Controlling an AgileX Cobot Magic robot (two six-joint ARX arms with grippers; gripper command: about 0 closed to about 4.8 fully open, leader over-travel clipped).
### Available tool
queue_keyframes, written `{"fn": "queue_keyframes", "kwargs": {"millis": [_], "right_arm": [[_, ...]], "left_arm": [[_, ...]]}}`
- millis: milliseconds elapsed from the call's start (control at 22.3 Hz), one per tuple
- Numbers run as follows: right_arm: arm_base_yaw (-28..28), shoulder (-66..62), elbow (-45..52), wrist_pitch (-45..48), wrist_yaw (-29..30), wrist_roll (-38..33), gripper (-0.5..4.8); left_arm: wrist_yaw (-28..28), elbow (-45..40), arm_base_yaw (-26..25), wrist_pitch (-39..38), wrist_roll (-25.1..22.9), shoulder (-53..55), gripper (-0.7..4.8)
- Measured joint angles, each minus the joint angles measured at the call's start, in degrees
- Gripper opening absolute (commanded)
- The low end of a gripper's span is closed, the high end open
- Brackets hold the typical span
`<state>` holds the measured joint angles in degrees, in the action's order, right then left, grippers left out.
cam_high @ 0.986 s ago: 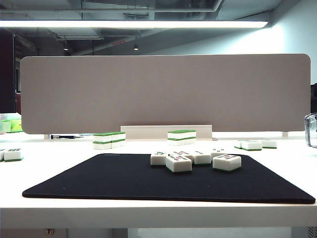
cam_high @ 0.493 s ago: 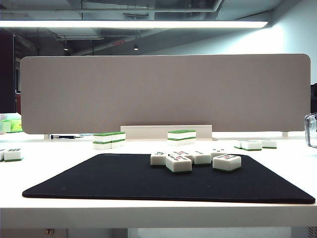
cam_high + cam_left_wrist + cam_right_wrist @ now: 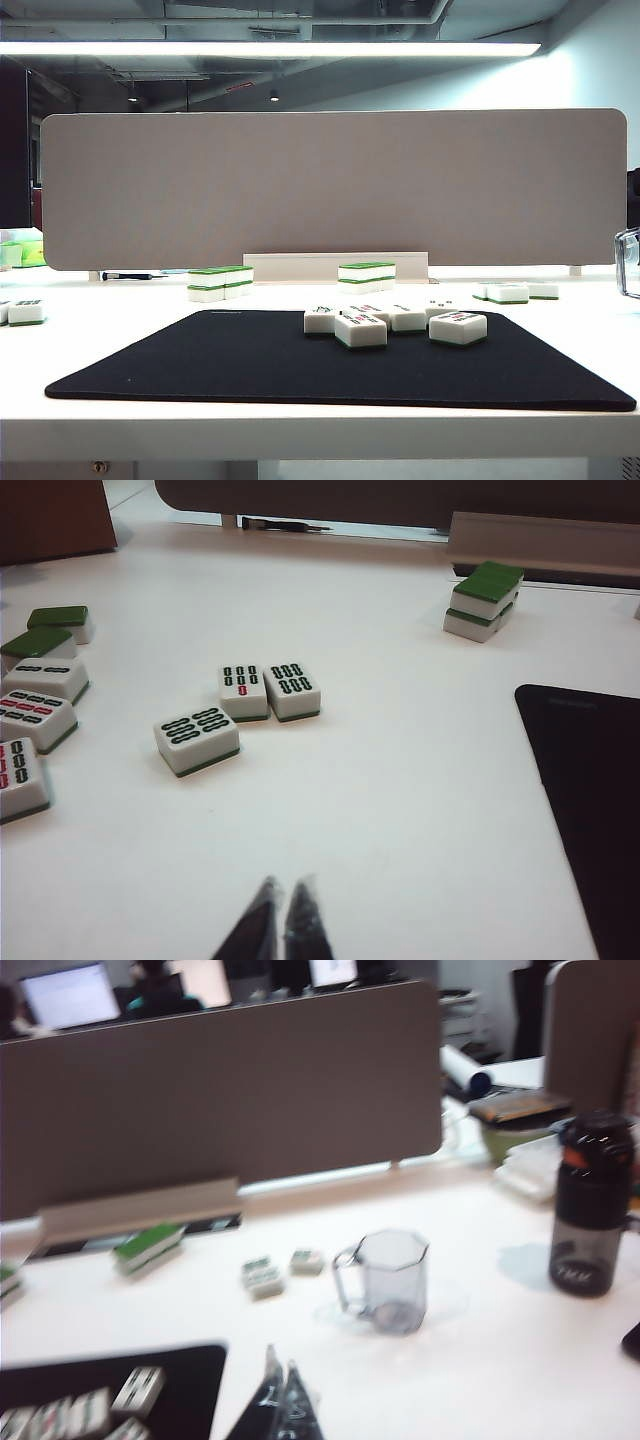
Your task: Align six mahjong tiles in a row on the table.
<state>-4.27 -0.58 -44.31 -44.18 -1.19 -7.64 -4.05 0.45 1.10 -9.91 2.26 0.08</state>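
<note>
White counter (image 3: 120,330) with a black mat (image 3: 260,365) holding six mahjong tiles (image 3: 395,322) clustered near its far edge. Left pincer (image 3: 277,910) and right pincer (image 3: 280,1385) hover over the counter, both pressed together, empty.

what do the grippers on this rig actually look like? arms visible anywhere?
Only fingertips show. The left gripper has two dark, slim fingers tapering to points, with a glossy, slightly glittery sheen. The right gripper looks the same: dark pointed tips, blurred. No cables or markings visible. Neither arm appears in the exterior view.
</note>
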Motion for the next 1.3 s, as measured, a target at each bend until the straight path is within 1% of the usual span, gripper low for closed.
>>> {"fn": "queue_keyframes", "kwargs": {"millis": [90,179,269,493,807,852,897,941,986,1031,1076,1210,1300], "right_arm": [[0.00,-0.02,-3.78,-6.23,2.82,0.20,-0.01],[0.00,-0.07,-7.93,-13.11,7.78,0.24,-0.01],[0.00,-0.07,-9.90,-16.52,11.04,0.22,-0.01],[0.00,-0.07,-12.92,-22.58,21.05,0.24,-0.01],[0.00,-0.09,-13.53,-29.00,33.83,0.24,-0.01],[0.00,-0.09,-13.55,-30.82,35.93,0.24,-0.01],[0.00,-0.09,-13.57,-31.87,36.59,0.24,-0.01],[0.00,-0.09,-13.60,-32.17,36.70,0.22,-0.01],[0.00,-0.09,-13.64,-32.37,36.79,0.24,-0.01],[0.00,-0.09,-13.64,-32.37,36.79,0.24,-0.01],[0.00,-0.09,-13.64,-32.37,36.79,0.24,-0.01],[0.00,-0.09,-13.64,-32.37,36.79,0.24,-0.01],[0.00,-0.09,-13.64,-32.37,36.79,0.24,-0.01]], "left_arm": [[0.02,0.00,0.00,0.00,0.46,0.00,0.20],[0.07,0.00,0.00,0.00,2.34,0.00,0.21],[0.44,0.00,0.00,0.00,2.54,0.02,0.21],[1.49,0.00,0.00,-0.04,2.71,0.02,0.21],[1.97,0.00,0.00,-0.07,2.73,0.00,0.21],[2.91,0.02,0.00,-0.13,2.71,0.00,0.21],[3.96,0.02,0.00,-0.17,3.28,0.00,0.21],[4.57,0.04,0.00,-0.20,4.35,0.00,0.21],[5.62,0.17,0.00,-0.37,6.84,-0.02,0.21],[6.69,0.39,0.00,-0.72,8.04,-0.02,0.21],[10.19,1.11,0.00,-1.66,9.44,0.00,0.21],[19.06,3.76,0.00,-3.54,10.03,0.00,0.21],[22.58,7.37,0.00,-6.03,10.25,0.00,0.21]]}}
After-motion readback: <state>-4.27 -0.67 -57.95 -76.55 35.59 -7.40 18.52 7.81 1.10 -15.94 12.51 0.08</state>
